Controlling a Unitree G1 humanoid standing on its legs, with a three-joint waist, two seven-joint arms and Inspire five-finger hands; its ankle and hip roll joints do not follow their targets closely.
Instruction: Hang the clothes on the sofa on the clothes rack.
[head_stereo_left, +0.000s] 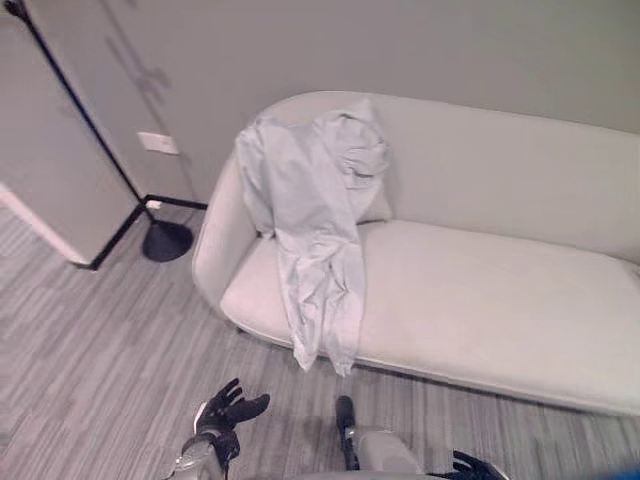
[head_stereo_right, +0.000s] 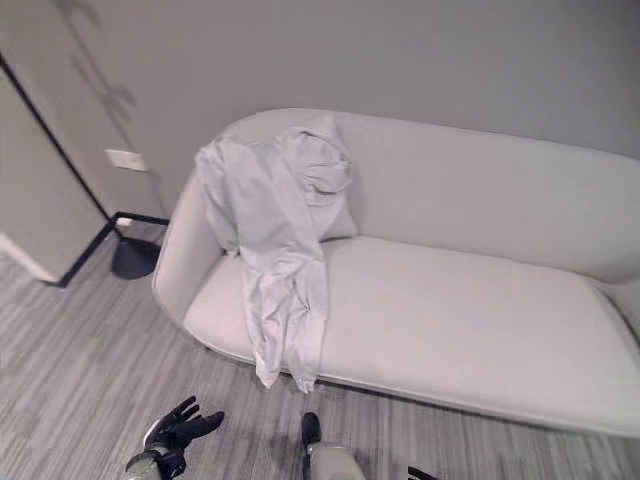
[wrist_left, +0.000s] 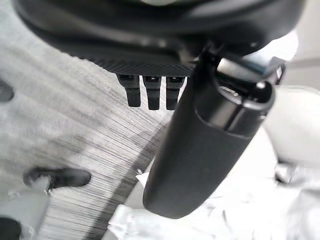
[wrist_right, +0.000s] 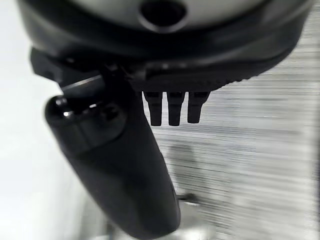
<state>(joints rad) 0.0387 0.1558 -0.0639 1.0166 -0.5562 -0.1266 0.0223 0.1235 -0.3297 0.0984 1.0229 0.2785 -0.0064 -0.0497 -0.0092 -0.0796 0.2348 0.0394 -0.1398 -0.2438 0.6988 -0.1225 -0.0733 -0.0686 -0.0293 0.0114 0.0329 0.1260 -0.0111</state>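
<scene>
A pale grey garment (head_stereo_left: 312, 220) is draped over the left backrest and seat of the light curved fabric sofa (head_stereo_left: 480, 290), hem overhanging. The left hand (head_stereo_left: 228, 408) and right hand (wrist_right: 172, 107) are held with fingers straight, empty, above grey striped floor (head_stereo_left: 90, 350).

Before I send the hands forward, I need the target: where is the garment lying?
The pale grey garment is draped over the left end of the sofa, from backrest down past the seat's front edge, right of the black rack base.
</scene>
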